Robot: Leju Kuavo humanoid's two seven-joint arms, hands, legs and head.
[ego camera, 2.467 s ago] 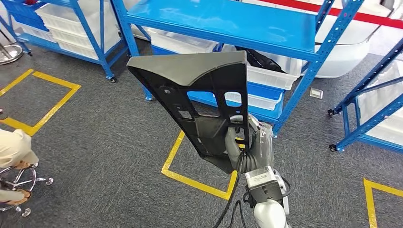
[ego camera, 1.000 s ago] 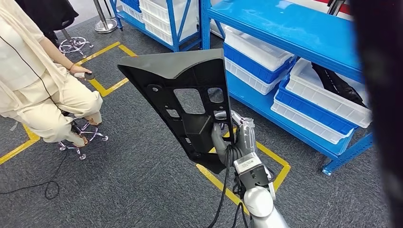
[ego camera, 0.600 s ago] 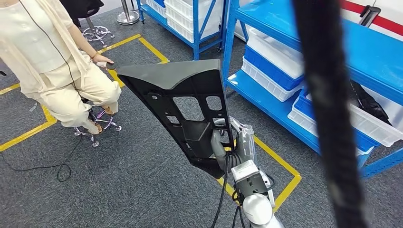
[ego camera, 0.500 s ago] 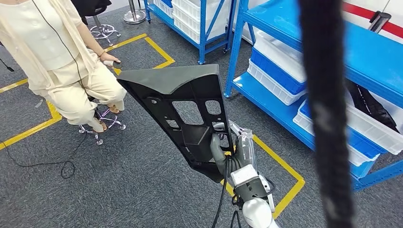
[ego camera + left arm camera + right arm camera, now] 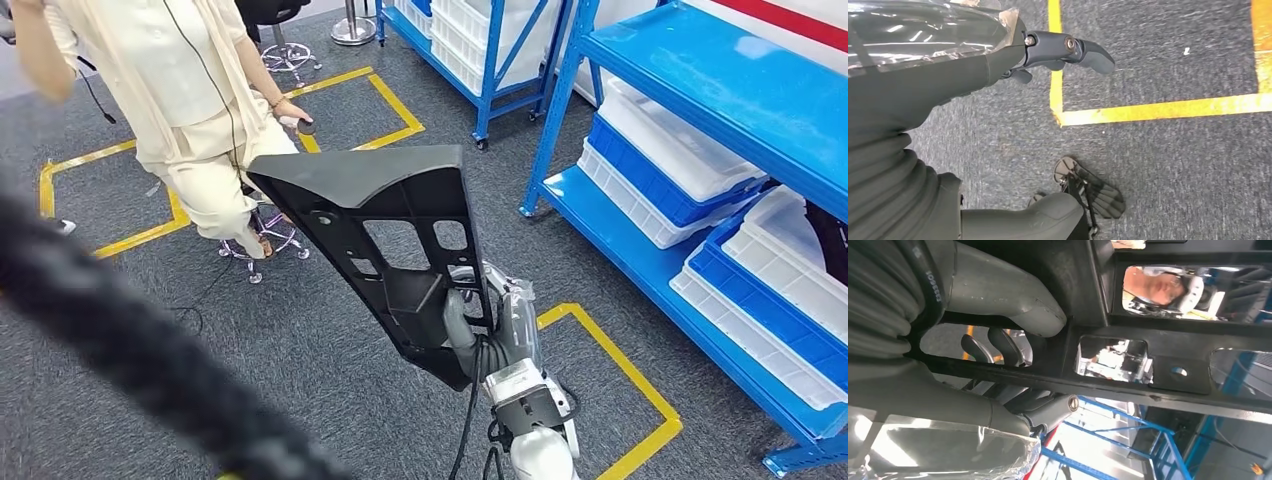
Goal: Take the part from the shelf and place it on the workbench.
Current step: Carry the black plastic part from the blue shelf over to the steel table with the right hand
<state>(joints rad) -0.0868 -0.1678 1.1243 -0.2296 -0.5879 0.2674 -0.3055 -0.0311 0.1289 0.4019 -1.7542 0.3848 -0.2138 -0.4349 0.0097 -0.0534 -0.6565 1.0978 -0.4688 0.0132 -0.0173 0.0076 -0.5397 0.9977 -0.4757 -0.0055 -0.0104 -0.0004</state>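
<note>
The part [image 5: 390, 230] is a large black plastic panel, roughly triangular, with several cut-out windows. My right hand [image 5: 490, 320] grips it by its lower rib and holds it upright in front of me, above the carpet. In the right wrist view the grey thumb [image 5: 1013, 300] presses on the panel's [image 5: 1148, 335] inner face while darker fingers wrap behind the rib. My left hand [image 5: 948, 75] hangs over the floor, holding nothing, its fingers [image 5: 1083, 50] held apart from the thumb.
A person in cream clothes [image 5: 190, 90] sits on a stool [image 5: 270, 235] at the upper left, close to the panel's tip. Blue shelves [image 5: 720, 90] with white and blue bins [image 5: 680, 170] run along the right. Yellow tape [image 5: 640, 380] marks the carpet. A blurred dark cable [image 5: 130, 350] crosses the lower-left foreground.
The camera has turned: the shelves have slid to the right and the seated person has come nearer the middle. The panel stays in my right hand, unchanged.
</note>
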